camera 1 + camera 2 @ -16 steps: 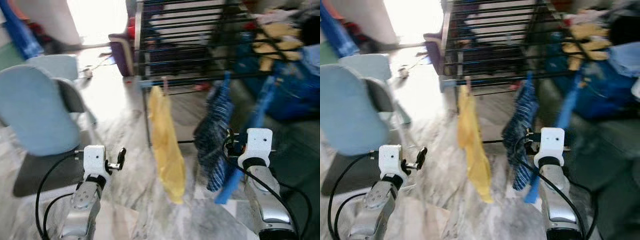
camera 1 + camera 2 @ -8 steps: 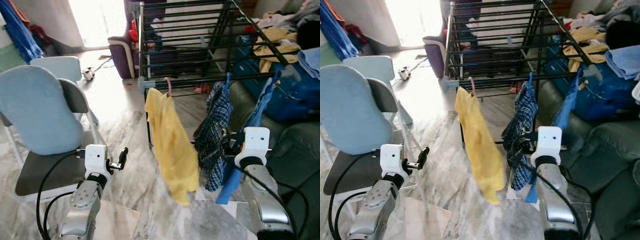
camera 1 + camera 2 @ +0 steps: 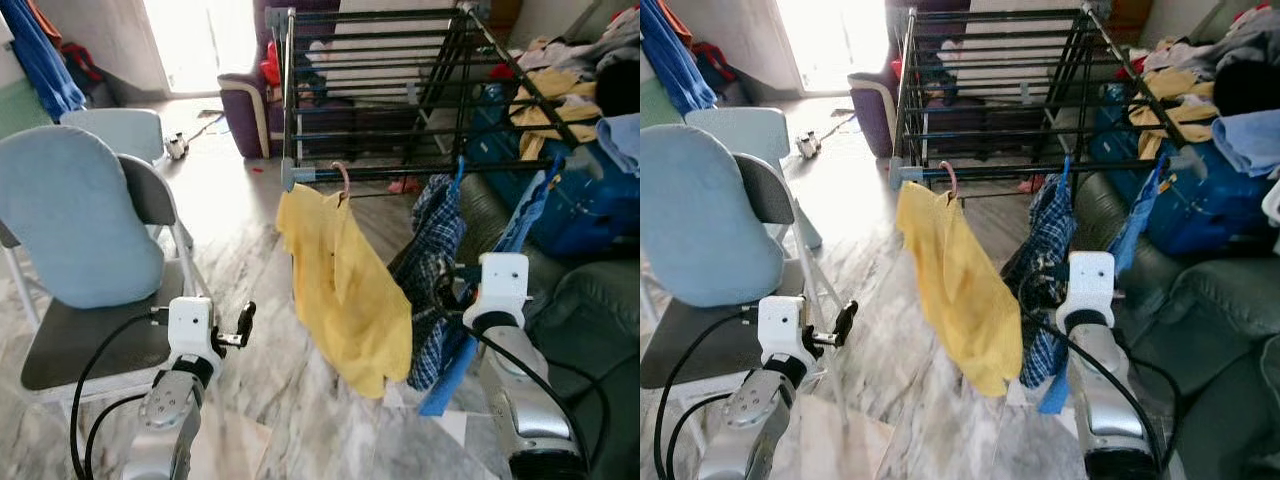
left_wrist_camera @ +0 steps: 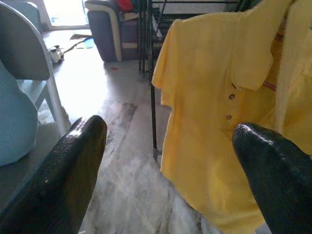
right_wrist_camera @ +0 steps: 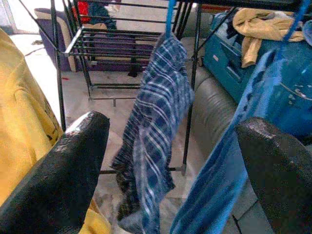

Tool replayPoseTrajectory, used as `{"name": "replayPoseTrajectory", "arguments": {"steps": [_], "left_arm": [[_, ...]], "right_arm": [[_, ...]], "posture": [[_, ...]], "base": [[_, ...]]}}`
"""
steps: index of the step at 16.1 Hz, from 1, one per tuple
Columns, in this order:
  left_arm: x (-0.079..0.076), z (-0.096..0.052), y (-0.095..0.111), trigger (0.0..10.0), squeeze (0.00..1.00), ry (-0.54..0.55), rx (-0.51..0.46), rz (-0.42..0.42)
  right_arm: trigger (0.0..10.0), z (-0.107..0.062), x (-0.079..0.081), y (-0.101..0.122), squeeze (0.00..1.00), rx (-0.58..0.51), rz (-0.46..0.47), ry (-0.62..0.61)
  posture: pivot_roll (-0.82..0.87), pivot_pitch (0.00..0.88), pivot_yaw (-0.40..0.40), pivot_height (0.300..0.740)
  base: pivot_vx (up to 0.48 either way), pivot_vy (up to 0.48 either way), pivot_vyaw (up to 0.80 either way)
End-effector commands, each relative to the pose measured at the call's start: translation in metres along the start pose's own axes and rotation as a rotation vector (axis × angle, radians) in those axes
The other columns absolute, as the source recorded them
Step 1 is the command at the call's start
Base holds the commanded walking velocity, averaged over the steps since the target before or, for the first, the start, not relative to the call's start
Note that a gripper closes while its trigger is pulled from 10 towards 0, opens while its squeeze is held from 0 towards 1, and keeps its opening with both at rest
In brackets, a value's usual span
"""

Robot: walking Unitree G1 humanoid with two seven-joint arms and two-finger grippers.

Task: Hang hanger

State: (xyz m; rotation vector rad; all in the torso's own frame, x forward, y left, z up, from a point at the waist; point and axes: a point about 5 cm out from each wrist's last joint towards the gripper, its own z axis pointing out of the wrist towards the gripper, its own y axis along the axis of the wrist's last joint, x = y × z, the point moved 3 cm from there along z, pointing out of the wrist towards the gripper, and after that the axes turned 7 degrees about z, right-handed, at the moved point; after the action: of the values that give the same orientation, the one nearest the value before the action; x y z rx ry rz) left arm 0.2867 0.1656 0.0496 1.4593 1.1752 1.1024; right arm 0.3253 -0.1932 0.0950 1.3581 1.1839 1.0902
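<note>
- Up front in the left eye view, a black metal drying rack [image 3: 400, 90] of thin round bars is standing beyond both grippers; a yellow shirt [image 3: 345, 290] of soft cloth is hanging from its near rail on a pink hanger [image 3: 343, 180], between the two grippers and above them.
- Right beside the right gripper [image 3: 447, 290], a blue checked shirt [image 3: 432, 255] and a plain blue garment [image 3: 520, 225] are draping from the same rail; the gripper is sitting short of their folds.
- Low beside the left gripper [image 3: 243, 325], a chair [image 3: 80, 225] with a rounded pale-blue back is standing; glossy marble floor [image 3: 250, 260] is lying open between chair and rack.
- Seen from the left wrist, the left gripper's glossy black fingers [image 4: 73, 165] are standing wide apart, holding nothing; the yellow shirt's collar and small buttons are hanging ahead of them.
- Seen from the right wrist, the right gripper's fingers [image 5: 58, 165] are likewise spread and empty, with the checked shirt between and beyond them.
- No writing is legible.
</note>
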Motion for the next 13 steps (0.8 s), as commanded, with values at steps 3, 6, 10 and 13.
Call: {"name": "replayPoseTrajectory", "arguments": {"steps": [3, 6, 10, 13], "left_arm": [[0.0006, 0.0020, 0.0063, 10.0, 0.00, -0.008, -0.016, 0.012], [-0.0008, 0.0040, 0.0068, 10.0, 0.00, -0.018, -0.015, 0.012], [-0.0019, 0.0044, 0.0065, 10.0, 0.00, -0.025, -0.010, 0.020], [-0.0026, 0.0030, 0.0033, 10.0, 0.00, -0.025, 0.008, 0.029]], "right_arm": [[10.0, 0.0032, 0.0030, 0.0019, 0.22, 0.003, 0.011, 0.014], [10.0, 0.0029, 0.0009, 0.0012, 0.22, 0.004, 0.011, 0.007], [10.0, 0.0019, 0.0006, 0.0034, 0.23, -0.012, -0.025, -0.012], [10.0, 0.0023, 0.0016, 0.0011, 0.22, 0.005, -0.031, -0.011]], "posture": [[-0.11, 0.000, 0.036, 0.740], [-0.12, 0.000, 0.041, 0.740], [-0.11, 0.000, 0.042, 0.740], [-0.11, 0.000, 0.035, 0.740]], "base": [[0.355, 0.000, 0.00], [0.356, 0.000, 0.00], [0.333, 0.000, 0.00], [0.000, 0.000, 0.00]]}}
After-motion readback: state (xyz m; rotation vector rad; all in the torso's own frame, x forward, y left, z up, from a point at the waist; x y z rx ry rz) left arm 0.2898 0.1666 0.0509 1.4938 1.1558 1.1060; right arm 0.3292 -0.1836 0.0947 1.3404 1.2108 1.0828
